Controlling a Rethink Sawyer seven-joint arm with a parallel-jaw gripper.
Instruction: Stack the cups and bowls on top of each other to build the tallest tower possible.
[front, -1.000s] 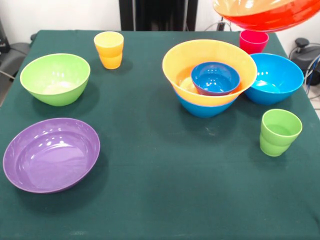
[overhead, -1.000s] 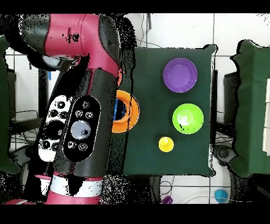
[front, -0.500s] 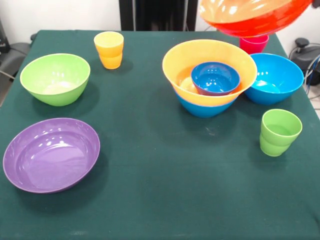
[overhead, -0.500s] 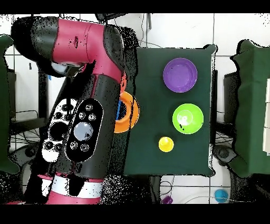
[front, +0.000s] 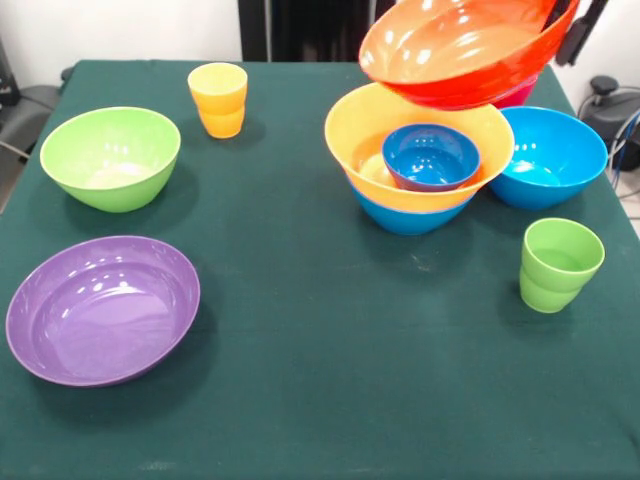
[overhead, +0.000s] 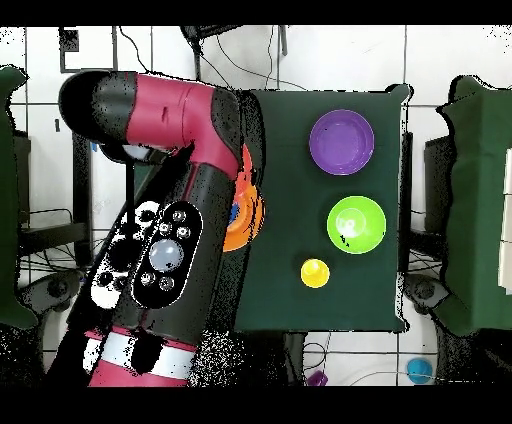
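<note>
Front view: tool (front: 572, 25) grips orange-red bowl (front: 462, 52) aloft.

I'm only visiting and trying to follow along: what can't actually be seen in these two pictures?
- Gripper: front view shows only its dark fingers at the top edge beside the orange-red bowl; the rest is out of frame.
- Red-pink cup: front view, mostly behind that bowl.
- Tower: overhead view, largely covered by the arm.
- Big blue bowl and light green cup: overhead view, under the arm.
</note>
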